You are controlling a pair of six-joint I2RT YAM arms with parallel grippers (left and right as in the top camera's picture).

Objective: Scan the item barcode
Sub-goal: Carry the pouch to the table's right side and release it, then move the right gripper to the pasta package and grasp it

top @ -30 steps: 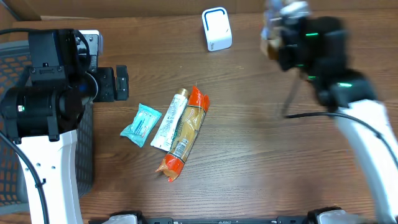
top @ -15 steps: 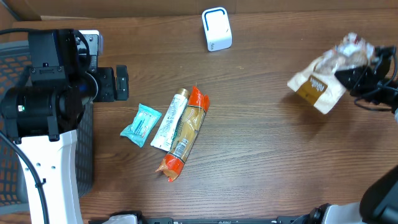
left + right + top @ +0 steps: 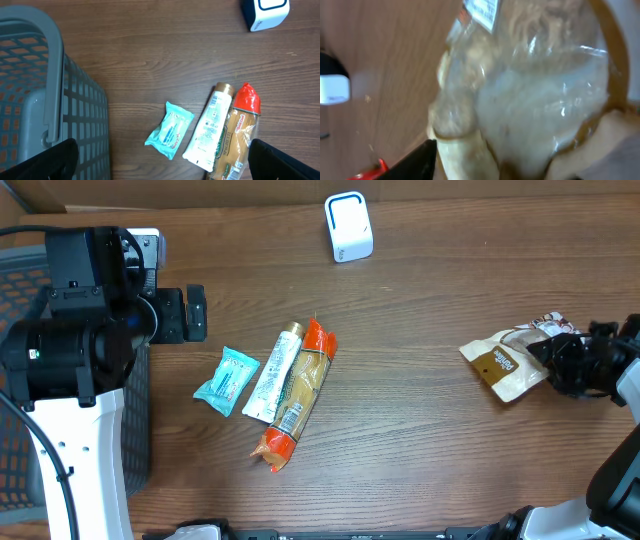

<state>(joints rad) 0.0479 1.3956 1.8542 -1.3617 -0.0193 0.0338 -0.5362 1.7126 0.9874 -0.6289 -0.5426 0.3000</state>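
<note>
The item, a brown and clear snack bag (image 3: 510, 360), lies on the table at the far right. My right gripper (image 3: 585, 365) is at its right end. In the right wrist view the bag (image 3: 535, 90) fills the frame between the jaws, with one black finger (image 3: 417, 160) at its left edge; whether the jaws still press it is unclear. The white barcode scanner (image 3: 348, 227) stands at the back centre, far from the bag. My left gripper (image 3: 195, 313) hangs open by the basket, with nothing between its fingers (image 3: 280, 160).
A teal packet (image 3: 227, 379), a white tube (image 3: 274, 372) and a spaghetti pack (image 3: 298, 395) lie together left of centre. A grey mesh basket (image 3: 50, 100) stands at the left edge. A cardboard wall runs along the back.
My right arm swung the bag from beside the scanner out to the right and down onto the table. The left arm and the other items have not moved.
</note>
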